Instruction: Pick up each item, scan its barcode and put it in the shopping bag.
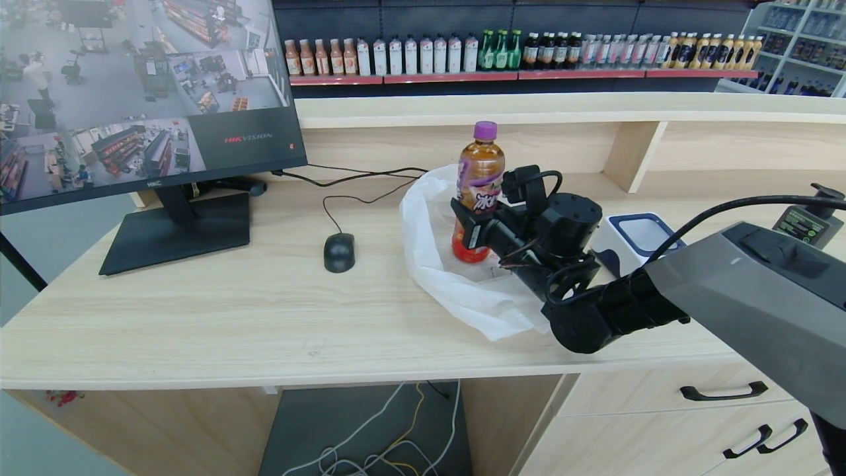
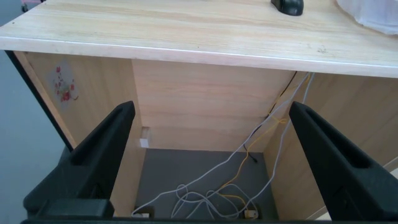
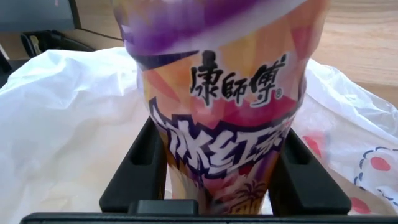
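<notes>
The right gripper (image 1: pixel 465 227) holds a drink bottle (image 1: pixel 480 173) upright over the white shopping bag (image 1: pixel 456 291), its fingers (image 3: pixel 138 167) clamped on either side of the lower body just above the red base. The bottle's long axis runs vertical, purple cap at the top and base pointing down into the crumpled bag, which lies open on the pale wooden tabletop (image 1: pixel 231 311). Whether the base touches the bag or hangs just above it cannot be told. The wrist camera faces the bottle's front: a wrap label in orange, pink and purple carrying a row of dark Chinese characters above larger white, blue-outlined ones, with a small palm-tree drawing near the bottom; no barcode shows on this face. The bag's near fold bears a faint red-and-white printed pattern. Just beside the bag, behind the right arm, sits a white box-shaped barcode scanner (image 1: pixel 638 237) with its window tilted up. A black mouse (image 1: pixel 339 252) lies on the tabletop to the bag's left, its cord trailing back toward a monitor (image 1: pixel 132 86) showing split camera feeds of shop aisles. The left gripper (image 2: pixel 211 115) hangs in front of the tabletop's front edge, its fingers spread wide apart and holding nothing, facing the wooden knee space where loose cables (image 2: pixel 236 180) lie.
</notes>
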